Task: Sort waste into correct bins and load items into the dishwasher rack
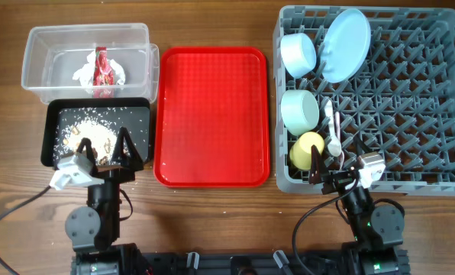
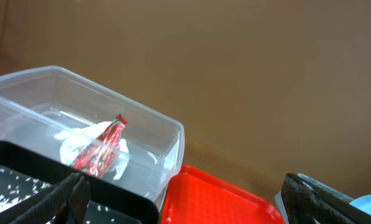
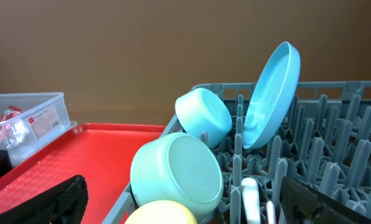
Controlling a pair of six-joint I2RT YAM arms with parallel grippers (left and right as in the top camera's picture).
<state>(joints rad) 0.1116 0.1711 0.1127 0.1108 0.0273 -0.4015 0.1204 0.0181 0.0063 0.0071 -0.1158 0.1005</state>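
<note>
Crumpled white paper with a red wrapper [image 1: 99, 70] [image 2: 101, 149] lies in the clear tub [image 1: 37, 57] [image 2: 164, 134]. Brown scraps and white grains [image 1: 86, 136] cover the black tray [image 1: 140, 114] [image 2: 23, 168]. In the grey rack [image 1: 418, 99] [image 3: 335, 143] stand the plate [image 1: 346, 44] [image 3: 272, 93], two bowls [image 1: 298, 53] [image 1: 299, 109] [image 3: 179, 174], the yellow cup [image 1: 307, 150] [image 3: 160, 214] and white cutlery [image 1: 333, 130] [image 3: 251, 199]. My left gripper [image 1: 105, 151] [image 2: 185, 205] hangs open over the black tray's near edge, holding nothing. My right gripper [image 1: 336, 169] [image 3: 185, 211] is open and empty at the rack's near-left corner, beside the cup.
A flat red tray [image 1: 212, 114] [image 2: 216, 199] [image 3: 61, 162] lies between the two bins and the rack, with nothing on it. Bare wooden table runs along the front edge around both arm bases.
</note>
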